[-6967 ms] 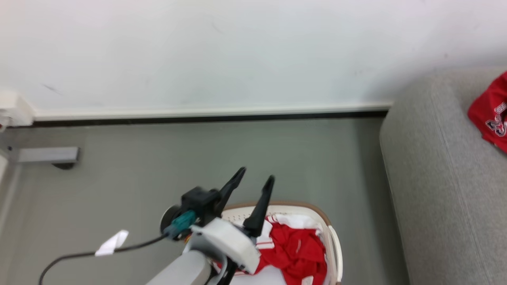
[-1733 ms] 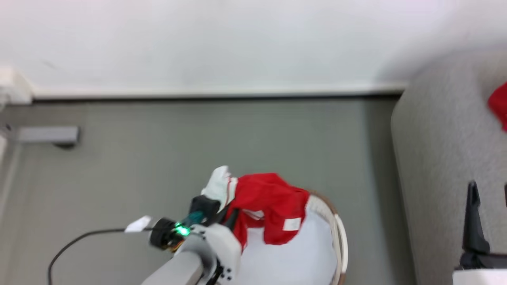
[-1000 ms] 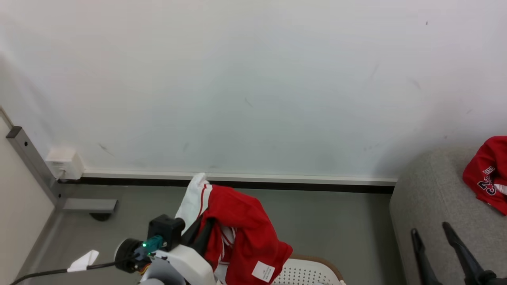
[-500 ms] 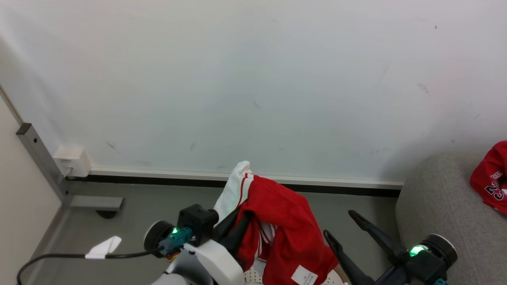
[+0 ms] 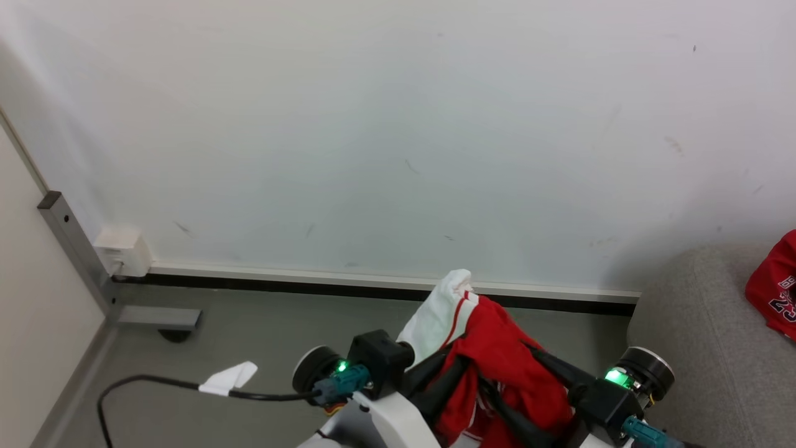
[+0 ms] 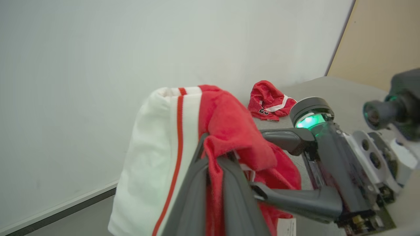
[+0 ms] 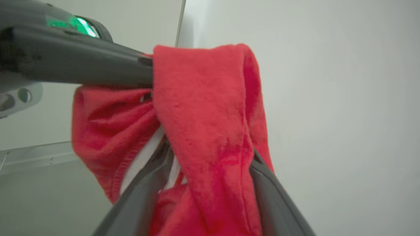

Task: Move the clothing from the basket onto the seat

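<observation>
In the head view, a soft red sports garment with a white striped panel [image 5: 497,348] hangs bunched at about five o'clock in the frame, above the grey floor [image 5: 261,323]. The left gripper [image 5: 457,367] enters it from seven o'clock and the right gripper [image 5: 507,379] from four o'clock. At three o'clock sits the large light grey fabric seat [image 5: 690,336]. On it, at the frame's edge, lies a red garment with dark white-edged numerals [image 5: 771,292], well apart from the held one. A black cable with a white tag [image 5: 227,378] lies at eight o'clock.

In the left wrist view, the left gripper's two dark fingers stand close together, pinching a fold of the red cloth. The white panel drapes at nine o'clock of them. The right gripper's fingers come in from three o'clock, one above and one below the bunch. The numbered garment lies on the seat at one o'clock.

In the right wrist view, the right gripper's fingers stand wide apart with a thick red fold hanging between them. Whether they press it cannot be told. A left finger enters from ten o'clock and meets the cloth.
</observation>
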Robot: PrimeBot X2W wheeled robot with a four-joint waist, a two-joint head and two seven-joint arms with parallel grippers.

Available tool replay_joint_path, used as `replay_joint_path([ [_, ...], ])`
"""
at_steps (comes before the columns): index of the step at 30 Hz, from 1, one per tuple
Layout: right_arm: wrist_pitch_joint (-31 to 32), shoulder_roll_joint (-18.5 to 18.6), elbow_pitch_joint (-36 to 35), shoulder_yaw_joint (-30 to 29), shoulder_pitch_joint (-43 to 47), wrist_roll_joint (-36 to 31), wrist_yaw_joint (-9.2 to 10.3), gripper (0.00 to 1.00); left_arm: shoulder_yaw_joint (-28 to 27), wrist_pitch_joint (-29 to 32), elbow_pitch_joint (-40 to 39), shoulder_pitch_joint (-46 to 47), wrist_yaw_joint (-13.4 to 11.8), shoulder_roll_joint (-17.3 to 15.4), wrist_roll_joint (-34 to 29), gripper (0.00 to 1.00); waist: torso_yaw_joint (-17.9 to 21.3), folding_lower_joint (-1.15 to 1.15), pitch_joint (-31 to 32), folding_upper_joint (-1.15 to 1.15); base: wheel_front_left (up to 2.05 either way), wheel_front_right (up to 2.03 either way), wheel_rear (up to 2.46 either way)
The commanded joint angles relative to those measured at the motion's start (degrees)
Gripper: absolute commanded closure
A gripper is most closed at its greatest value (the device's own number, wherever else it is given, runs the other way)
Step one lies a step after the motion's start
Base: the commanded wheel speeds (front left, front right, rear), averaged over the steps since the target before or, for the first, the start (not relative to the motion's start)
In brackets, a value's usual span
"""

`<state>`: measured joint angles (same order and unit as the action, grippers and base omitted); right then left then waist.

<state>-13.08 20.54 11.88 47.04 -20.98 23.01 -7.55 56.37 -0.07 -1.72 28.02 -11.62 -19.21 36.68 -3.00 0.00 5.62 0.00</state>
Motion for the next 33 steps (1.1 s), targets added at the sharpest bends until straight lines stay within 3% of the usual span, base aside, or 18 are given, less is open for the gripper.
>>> replay_joint_path([
  [1, 0.1, 0.2, 0.4, -0.1, -0.6, -0.6, 0.13, 0.00, 0.0, 0.0, -0.3, 0.6, 0.2, 0.2, 0.3, 1.00, 0.0, 0.00, 0.0, 0.00, 0.00, 0.00, 0.00],
  [2, 0.2, 0.0, 1.2, 0.0, -0.9, -0.7, 0.13, 0.00, 0.1, 0.1, -0.5, 0.6, 0.4, 0.4, 0.4, 1.00, 0.0, 0.00, 0.1, 0.00, 0.00, 0.00, 0.00],
  [3, 0.3, -0.2, 1.9, -0.1, -1.1, -0.9, 0.13, 0.26, 0.4, 0.2, -0.5, 0.6, 0.4, 0.6, 0.5, 1.00, 0.0, 0.00, 0.2, 0.00, 0.00, 0.00, 0.00],
  [4, 0.1, -0.6, 2.5, -0.7, -1.2, -0.7, 0.13, 0.81, 0.5, 0.3, -0.6, 0.6, 0.5, 0.7, 0.6, 1.00, 0.0, 0.00, 0.2, 0.00, 0.00, 0.00, 0.00],
  [5, 0.2, -0.8, 3.0, -0.7, -1.1, -0.2, 0.13, 1.00, 0.6, 0.3, -0.5, 0.6, 0.6, 0.8, 0.6, 1.00, 0.0, 0.00, 0.3, 0.00, 0.00, 0.00, 0.00],
  [9, 0.0, -1.3, 3.8, -1.7, -0.5, 2.0, 0.13, 1.00, 0.6, -0.4, 0.4, 0.4, 0.4, 1.1, 0.7, 0.96, 0.3, 0.00, 0.2, 0.00, 0.00, 0.00, 0.00],
  [10, -0.1, -1.4, 3.7, -2.2, -0.2, 2.7, 0.13, 1.00, 0.7, -0.5, 0.8, 0.2, 0.4, 1.0, 0.5, 0.64, 0.4, 0.00, 0.2, 0.00, 0.00, 0.00, 0.00],
  [11, -0.2, -1.5, 3.7, -2.9, 0.1, 3.7, 0.13, 1.00, 0.6, -0.8, 1.2, -0.1, 0.2, 1.1, 0.7, 0.38, 0.6, 0.00, 0.2, 0.00, 0.00, 0.00, 0.00],
  [12, -0.3, -1.6, 3.5, -3.4, 0.3, 4.3, 0.13, 1.00, 0.5, -1.2, 1.6, -0.5, 0.2, 1.2, 0.9, 0.00, 0.8, 0.00, 0.1, 0.00, 0.00, 0.00, 0.00],
  [20, -1.1, -0.6, 1.7, -8.6, 1.4, 5.4, 0.13, 1.00, 0.1, -3.7, 4.6, -1.9, -0.2, 2.1, 1.8, 0.00, 4.7, 0.00, -1.1, 0.00, 0.00, 0.00, 0.00],
  [33, -0.2, 2.5, -3.8, -15.6, 3.4, 3.7, 0.13, 1.00, -0.2, -6.4, 7.1, -0.8, -0.7, 3.9, 1.1, 0.00, 19.0, 0.00, -5.0, 0.00, 0.00, 0.00, 0.00],
])
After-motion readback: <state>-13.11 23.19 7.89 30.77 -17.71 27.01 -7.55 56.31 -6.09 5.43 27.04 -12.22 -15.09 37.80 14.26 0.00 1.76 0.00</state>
